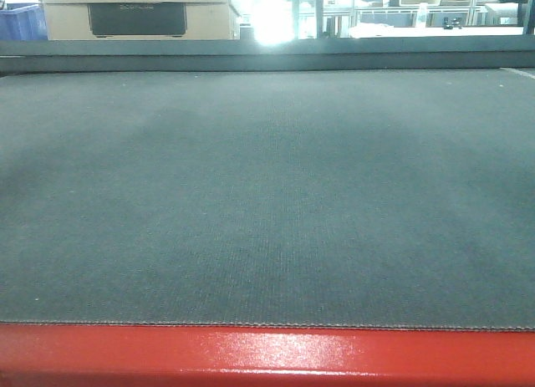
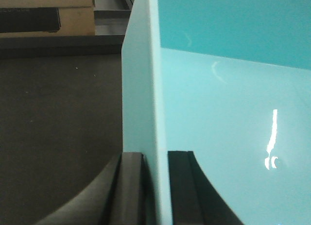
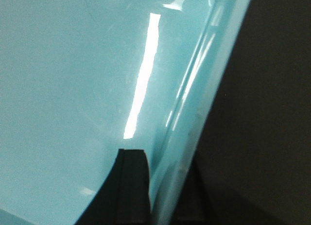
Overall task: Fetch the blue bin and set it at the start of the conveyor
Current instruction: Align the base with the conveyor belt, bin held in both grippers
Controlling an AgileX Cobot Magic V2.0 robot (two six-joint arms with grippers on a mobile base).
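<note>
The blue bin [image 2: 233,113] fills the left wrist view as a pale turquoise tub; its left wall stands between the jaws of my left gripper [image 2: 156,186], which is shut on it. In the right wrist view the blue bin [image 3: 73,89] shows its glossy inside, and my right gripper [image 3: 165,186] is shut on its right wall, one finger inside and one outside. The dark grey belt [image 2: 58,113] lies below the bin. The front view shows the conveyor start [image 1: 267,195] with its red edge [image 1: 267,353] nearest me; neither the bin nor the grippers appear there.
Beyond the belt's far end stand a cardboard box [image 1: 138,11], a dark blue crate [image 1: 18,21] at the far left and metal racks [image 1: 401,11] at the right. The same cardboard box [image 2: 46,13] shows in the left wrist view.
</note>
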